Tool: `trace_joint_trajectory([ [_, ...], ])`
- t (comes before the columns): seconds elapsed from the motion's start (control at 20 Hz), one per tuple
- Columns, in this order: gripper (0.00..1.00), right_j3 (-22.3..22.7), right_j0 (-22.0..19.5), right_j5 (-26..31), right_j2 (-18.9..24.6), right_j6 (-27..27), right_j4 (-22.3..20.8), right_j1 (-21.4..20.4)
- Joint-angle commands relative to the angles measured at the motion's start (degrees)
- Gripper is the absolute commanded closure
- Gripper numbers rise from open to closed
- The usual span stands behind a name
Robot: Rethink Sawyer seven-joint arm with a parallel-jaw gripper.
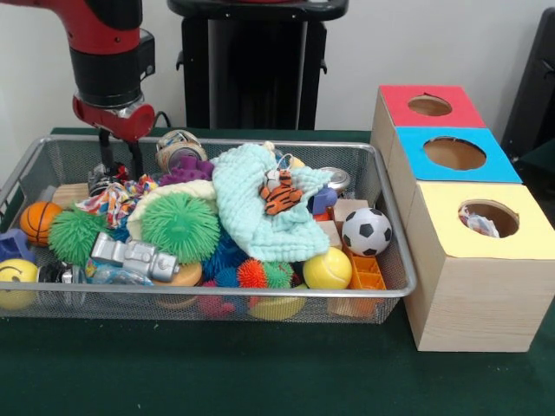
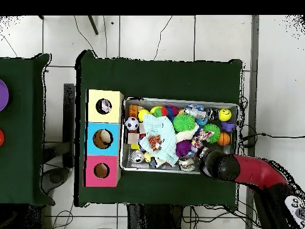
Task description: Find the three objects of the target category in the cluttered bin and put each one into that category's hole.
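The wire-mesh bin (image 1: pixel 217 296) is full of toys and also shows in the overhead view (image 2: pixel 179 100). One white fabric piece with multicoloured dots (image 1: pixel 117 201) lies at the bin's left far side in the front view, also seen from overhead (image 2: pixel 201 135). My gripper (image 1: pixel 121 172) hangs open just above and behind it, with nothing in it. In the overhead view the arm's end (image 2: pixel 215 164) covers the gripper. The yellow-topped box's hole (image 1: pixel 490 217) holds another dotted fabric piece (image 1: pixel 479 225), and the hole shows from overhead (image 2: pixel 103 106). No third piece shows.
A mint-green cloth (image 1: pixel 256 204) with a tiger toy (image 1: pixel 280 195) on it lies mid-bin, beside a spiky green ball (image 1: pixel 180 225). A soccer ball (image 1: pixel 367 231), a yellow ball (image 1: pixel 327 269) and a silver robot toy (image 1: pixel 134 256) lie nearby. Blue-topped (image 1: pixel 455 154) and red-topped (image 1: pixel 429 106) boxes stand behind the yellow one.
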Motion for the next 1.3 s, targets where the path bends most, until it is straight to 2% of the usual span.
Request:
trace_joint_trajectory([
  [0.05,0.0,0.46,-0.45,7.09,8.36,-11.3,1.82,-4.61],
  [0.35,0.0,-1.06,0.19,11.65,9.82,-11.69,3.54,-6.88],
  [0.5,0.0,-2.5,0.09,12.25,10.66,-11.46,3.78,-5.68],
  [0.95,0.0,-6.88,0.37,6.87,11.22,-8.79,0.89,1.25],
  [1.3,0.0,-9.45,0.11,3.75,10.37,-8.66,-1.49,3.16],
])
